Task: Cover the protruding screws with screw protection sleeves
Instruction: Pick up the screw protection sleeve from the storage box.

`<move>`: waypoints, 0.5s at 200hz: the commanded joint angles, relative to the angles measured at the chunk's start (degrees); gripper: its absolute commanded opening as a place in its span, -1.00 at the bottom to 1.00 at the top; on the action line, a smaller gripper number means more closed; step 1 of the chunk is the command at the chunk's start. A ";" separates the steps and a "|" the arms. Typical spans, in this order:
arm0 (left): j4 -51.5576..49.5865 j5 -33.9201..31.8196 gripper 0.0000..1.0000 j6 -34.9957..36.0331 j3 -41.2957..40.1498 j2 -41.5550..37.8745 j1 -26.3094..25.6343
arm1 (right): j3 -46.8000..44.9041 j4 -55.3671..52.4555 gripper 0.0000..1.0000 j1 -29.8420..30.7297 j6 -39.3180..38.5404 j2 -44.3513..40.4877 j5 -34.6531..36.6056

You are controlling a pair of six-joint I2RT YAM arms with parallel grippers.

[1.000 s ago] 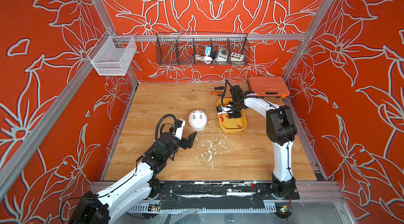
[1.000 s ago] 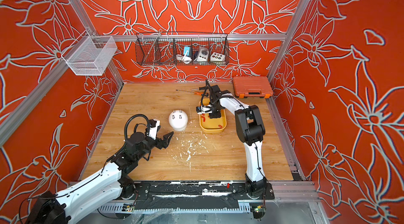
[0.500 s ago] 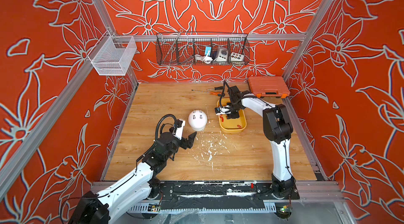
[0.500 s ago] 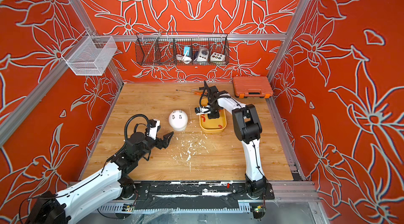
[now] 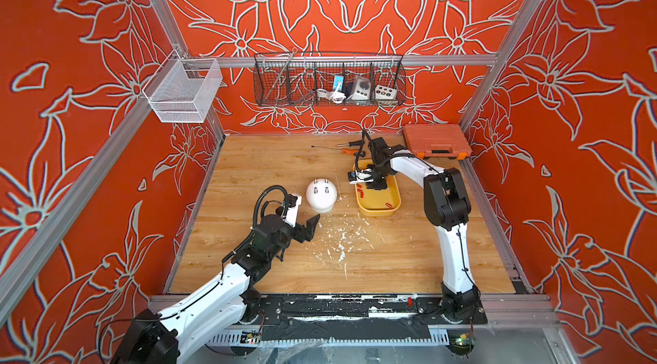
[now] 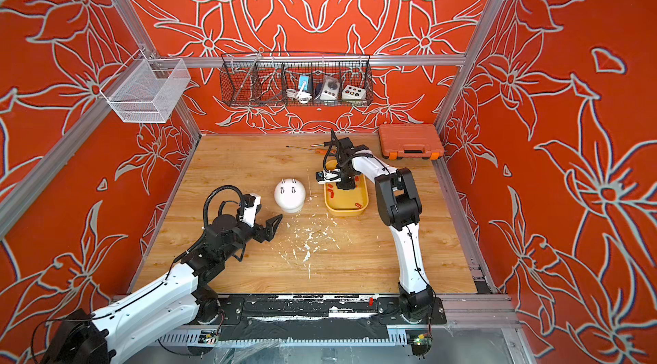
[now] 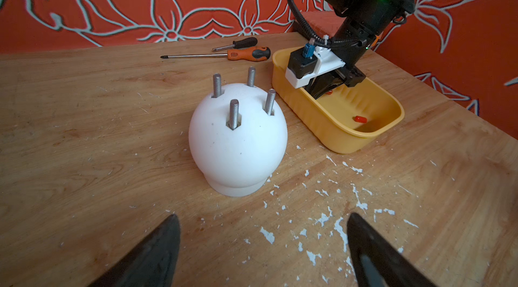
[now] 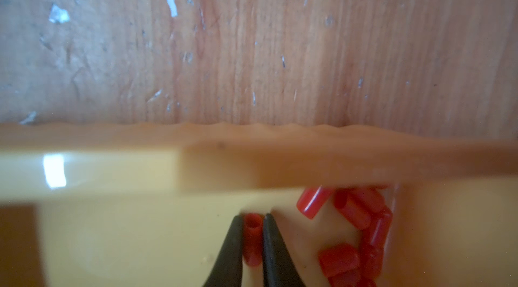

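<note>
The right gripper [image 8: 253,217] is reaching down into the yellow tray [image 8: 112,165]. Its two black fingers [image 8: 234,240] are drawn close together and are pinching a single red sleeve [image 8: 252,257] between them. The sleeve's open end is showing right at the fingertips. Whether it is resting on the tray floor or already clear of it cannot be told. The other sleeves [image 8: 353,212] are lying in a loose heap just to one side of the fingers, apart from the pinched one. The tray wall is rising just beyond the fingertips.

The left gripper [image 7: 263,215] is hovering with its fingers [image 7: 157,249] spread wide, gripping nothing. The white dome [image 7: 238,142] is sitting ahead of those fingertips, nearer one finger than the other and touching neither. Its four screws [image 7: 234,113] are standing bare.

The step in hand looks like the picking of the first sleeve. The next move is probably calling for a straight lift clear of the wall and the heap. After that, a carry to the dome, with the open end turned down and lined up over one screw. The wide left fingers may be needed to steady the dome.
</note>
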 commanded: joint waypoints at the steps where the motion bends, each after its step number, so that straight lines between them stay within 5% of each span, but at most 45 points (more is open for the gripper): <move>1: 0.19 0.41 0.79 0.58 0.86 0.17 -0.14 | 3.06 -4.65 -0.80 0.35 1.58 2.14 -1.69; 40: 0.12 0.39 0.79 0.58 0.81 0.10 -0.17 | 5.00 -6.57 -1.00 0.31 4.18 2.32 -2.93; 100: 0.13 0.85 0.79 0.49 1.10 0.73 -0.14 | 9.07 -12.36 -1.00 -0.56 16.16 -1.06 -11.15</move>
